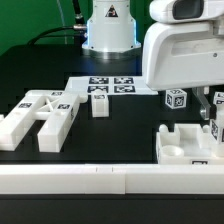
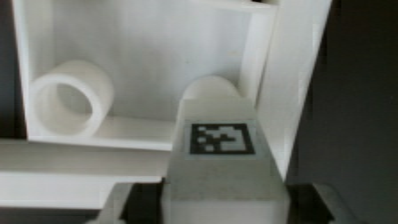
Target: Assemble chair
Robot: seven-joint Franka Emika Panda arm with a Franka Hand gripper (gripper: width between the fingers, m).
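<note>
In the exterior view, the notched block (image 1: 185,148) lies on the desk (image 1: 120,130) at 4 o'clock. Just behind it, at 3 o'clock, a tagged bar (image 2: 221,150) is clamped in the gripper (image 2: 217,203), presumably for seating there. The H-shaped frame (image 1: 40,118) is left at 9 o'clock.

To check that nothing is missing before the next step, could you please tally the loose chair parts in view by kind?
H-shaped frame: 1
Notched block: 1
Small tagged blocks: 3
Tagged bar, between the fingers of the gripper: 1
Total: 6
</note>
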